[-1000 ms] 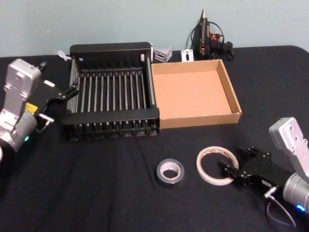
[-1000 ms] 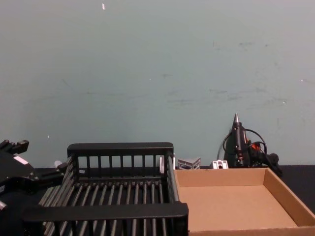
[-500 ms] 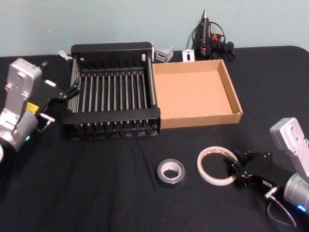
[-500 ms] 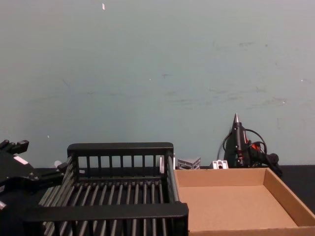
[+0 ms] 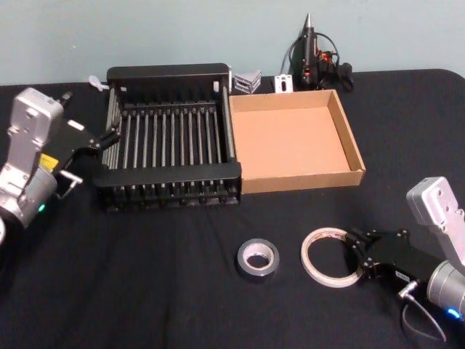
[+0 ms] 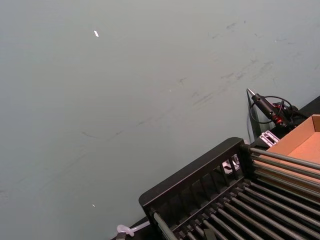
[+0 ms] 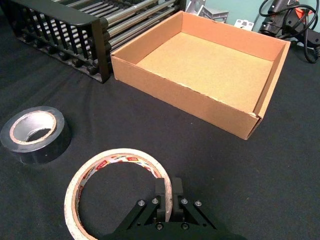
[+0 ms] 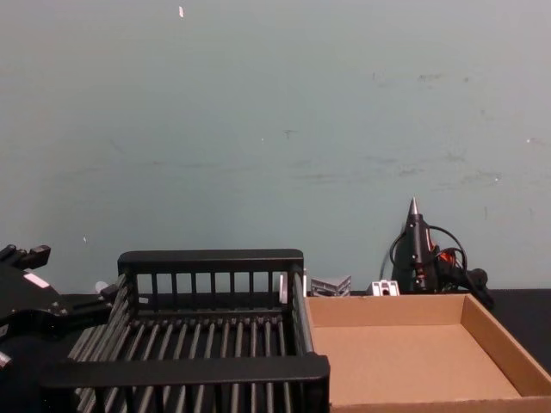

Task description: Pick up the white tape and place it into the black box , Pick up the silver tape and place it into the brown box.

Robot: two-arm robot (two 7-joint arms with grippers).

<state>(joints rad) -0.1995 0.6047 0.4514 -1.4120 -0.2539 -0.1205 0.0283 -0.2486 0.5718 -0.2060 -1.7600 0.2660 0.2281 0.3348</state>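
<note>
Pinching the white tape (image 7: 116,192) by its near wall, my right tool (image 7: 168,194) is gripping it flat on the surface, beside the silver tape (image 5: 256,259), ready for lifting toward the black box (image 5: 167,173).

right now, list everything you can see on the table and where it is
white tape: 1, whitish with red print, flat on the table's near right, its rim between the right gripper's fingers
silver tape: 1, grey, flat on the table left of the white tape
black box: 1, black, slatted, back left
brown box: 1, tan, beside the black box on its right
glue gun: 1, black, upright at the back edge with its cable
small metal pieces: grey, behind the boxes
table: 1, black cloth
left gripper: at the black box's left wall
right gripper: shut on the white tape's rim
</note>
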